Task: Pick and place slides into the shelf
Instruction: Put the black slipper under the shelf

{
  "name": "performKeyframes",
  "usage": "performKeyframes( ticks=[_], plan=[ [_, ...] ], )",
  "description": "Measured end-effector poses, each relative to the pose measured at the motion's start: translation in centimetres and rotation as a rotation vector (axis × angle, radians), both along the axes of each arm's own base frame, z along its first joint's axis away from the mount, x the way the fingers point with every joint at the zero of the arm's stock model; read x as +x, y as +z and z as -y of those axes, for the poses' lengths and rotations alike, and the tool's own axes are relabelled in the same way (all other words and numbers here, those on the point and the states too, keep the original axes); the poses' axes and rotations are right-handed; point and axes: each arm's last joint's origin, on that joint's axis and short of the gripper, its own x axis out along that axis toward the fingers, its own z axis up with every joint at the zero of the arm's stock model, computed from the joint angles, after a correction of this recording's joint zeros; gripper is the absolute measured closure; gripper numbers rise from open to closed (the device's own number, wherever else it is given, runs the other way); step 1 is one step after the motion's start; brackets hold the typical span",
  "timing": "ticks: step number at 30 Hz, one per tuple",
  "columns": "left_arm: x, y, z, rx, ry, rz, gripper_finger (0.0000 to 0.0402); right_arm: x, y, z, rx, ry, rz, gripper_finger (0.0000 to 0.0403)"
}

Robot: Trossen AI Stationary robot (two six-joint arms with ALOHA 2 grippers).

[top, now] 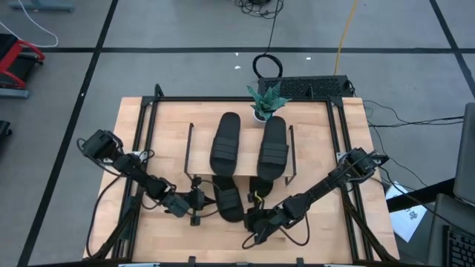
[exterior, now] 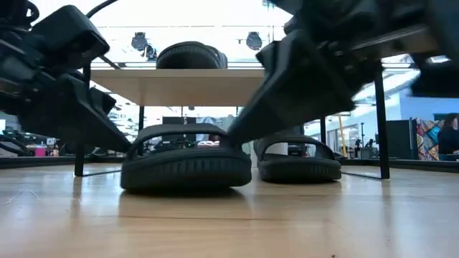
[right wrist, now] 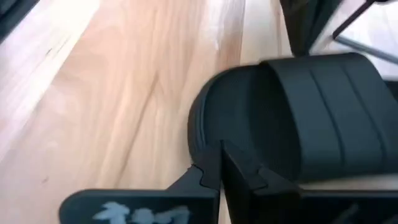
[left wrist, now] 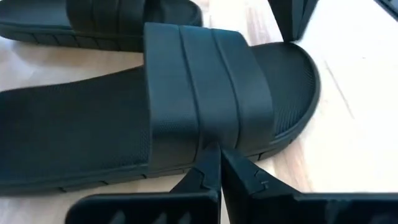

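Observation:
Two black slides (top: 225,141) (top: 272,144) lie on the shelf's light top board (top: 199,152). A third slide (top: 229,199) lies sole-down on the table at the shelf's near edge, seen close up in the low view as the front slide (exterior: 186,163). The fourth slide (exterior: 297,162) lies sole-down under the shelf. My left gripper (top: 199,202) is shut at the third slide's left side. My right gripper (top: 251,217) is shut at that slide's near end. My left gripper touches the third slide's side with its shut fingertips (left wrist: 211,163), where the ribbed strap's base (left wrist: 186,146) meets the sole. It slopes down from the table's left, across the slide. My right gripper has its shut fingertips (right wrist: 214,163) against the rounded near end of the sole's rim (right wrist: 198,134), sloping down from the table's right. The slide lies flat on the table.
A small potted plant (top: 266,102) stands at the shelf's far edge. The shelf's thin dark wire legs (exterior: 381,122) stand either side of the slides on the table. Bare wood lies left and right of the shelf. A dark metal frame (top: 145,148) runs round the table.

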Motion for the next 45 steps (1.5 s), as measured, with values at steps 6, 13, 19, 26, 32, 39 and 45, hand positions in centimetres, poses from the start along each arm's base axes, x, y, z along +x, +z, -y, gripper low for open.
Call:
performKeyframes(
  ticks=[6, 13, 19, 26, 32, 39, 45],
  plan=[
    [0.2, -0.1, -0.4, 0.007, 0.018, -0.017, 0.0401, 0.5, -0.7, 0.7, 0.011, 0.010, -0.025, 0.0403],
    [-0.8, 0.2, 1.8, 0.006, -0.101, -0.018, 0.0401, -0.2, -0.5, -0.4, -0.088, 0.029, 0.007, 0.0403],
    [-0.7, 1.8, 4.6, 0.102, -0.134, -0.018, 0.0401, -0.6, -0.6, -0.7, -0.125, 0.042, -0.011, 0.0403],
    [-0.3, 3.0, 5.8, 0.148, -0.096, -0.040, 0.0401, -1.2, -1.0, -0.4, -0.164, 0.035, -0.080, 0.0403],
    [-0.4, 1.8, 6.0, 0.161, -0.097, -0.072, 0.0401, -1.9, -0.4, -1.5, -0.241, 0.030, -0.023, 0.0403],
    [-0.6, -0.2, 6.7, 0.178, -0.131, -0.120, 0.0401, -2.6, 0.0, -1.0, -0.273, -0.038, -0.060, 0.0403],
    [-0.2, -0.7, 6.8, 0.149, -0.134, -0.112, 0.0401, -2.3, -0.8, 0.3, -0.257, -0.095, -0.085, 0.0403]
  ],
)
